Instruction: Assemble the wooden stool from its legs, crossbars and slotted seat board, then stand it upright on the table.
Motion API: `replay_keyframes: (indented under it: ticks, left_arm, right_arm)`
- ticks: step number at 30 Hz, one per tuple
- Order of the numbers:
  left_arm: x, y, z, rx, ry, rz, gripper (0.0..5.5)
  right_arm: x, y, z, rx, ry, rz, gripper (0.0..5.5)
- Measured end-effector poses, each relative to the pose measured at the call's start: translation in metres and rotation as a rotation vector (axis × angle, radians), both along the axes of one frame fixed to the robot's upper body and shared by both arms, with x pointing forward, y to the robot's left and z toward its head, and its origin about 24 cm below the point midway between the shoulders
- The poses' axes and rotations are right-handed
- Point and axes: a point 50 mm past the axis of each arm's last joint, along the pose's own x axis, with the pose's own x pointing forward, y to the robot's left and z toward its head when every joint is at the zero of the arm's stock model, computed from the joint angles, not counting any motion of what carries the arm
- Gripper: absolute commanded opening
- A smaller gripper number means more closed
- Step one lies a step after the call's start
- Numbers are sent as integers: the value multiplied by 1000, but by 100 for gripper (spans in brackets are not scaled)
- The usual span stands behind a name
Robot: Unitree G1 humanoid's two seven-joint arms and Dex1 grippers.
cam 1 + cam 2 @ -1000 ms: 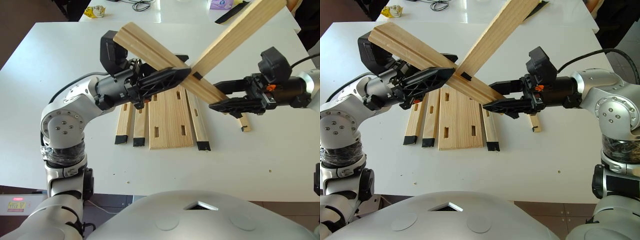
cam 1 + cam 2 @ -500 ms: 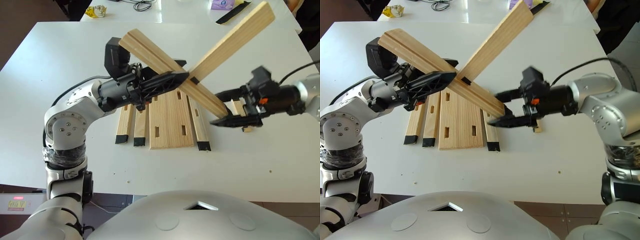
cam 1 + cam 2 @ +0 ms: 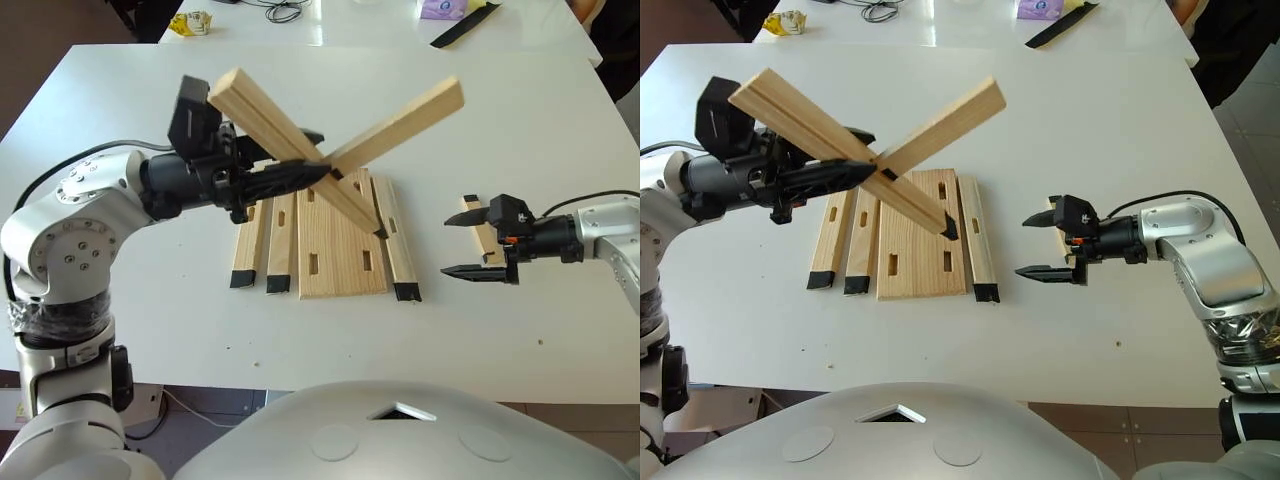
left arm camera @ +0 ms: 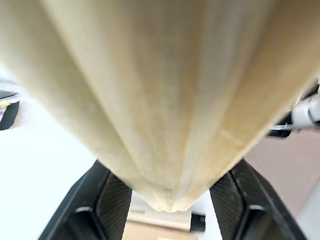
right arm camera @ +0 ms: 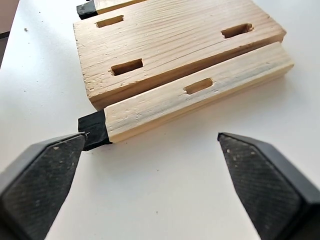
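A wooden leg and a crossbar joined into a T (image 3: pixel 340 165) hang above the table, and my left gripper (image 3: pixel 300 175) is shut on the longer one just left of the joint. In the left wrist view that leg (image 4: pixel 160 100) sits between the black fingers (image 4: pixel 100 200). The slotted seat board (image 3: pixel 340 245) lies flat beneath, with loose black-tipped legs on its left (image 3: pixel 250 245) and right (image 3: pixel 395 245). My right gripper (image 3: pixel 462 245) is open and low over the table, right of the board, holding nothing. Its wrist view shows the board (image 5: pixel 175 45) and the nearest leg (image 5: pixel 200 87) ahead of it.
A short wooden bar (image 3: pixel 483 235) lies on the table partly behind the right gripper. A yellow item (image 3: pixel 192 22) and a black strip (image 3: pixel 462 25) sit on the far table. White tabletop (image 3: pixel 520 130) spreads around the parts.
My right gripper let go of the joined leg and crossbar, drew back to the right and dropped near the table. The left arm pulled the T leftward and lower.
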Motion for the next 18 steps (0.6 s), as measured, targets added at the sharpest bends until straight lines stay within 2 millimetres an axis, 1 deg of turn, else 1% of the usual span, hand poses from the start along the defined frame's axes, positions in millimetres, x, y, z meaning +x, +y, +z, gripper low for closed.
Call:
replay_keyframes:
  ticks: [5,10,13,18]
  left_arm:
    - [-11,14,-1,90,-134,58,207]
    - [-11,30,1,87,-179,73,207]
    - [-15,41,-8,81,-165,57,207]
    - [-22,45,-24,118,-142,38,207]
  right_arm:
    - [-10,-4,-6,-6,-17,-71,486]
    - [-20,-3,-12,-13,-35,-129,486]
    - [-21,-3,-11,-17,-55,-156,486]
    - [-19,-2,-10,-15,-72,-173,486]
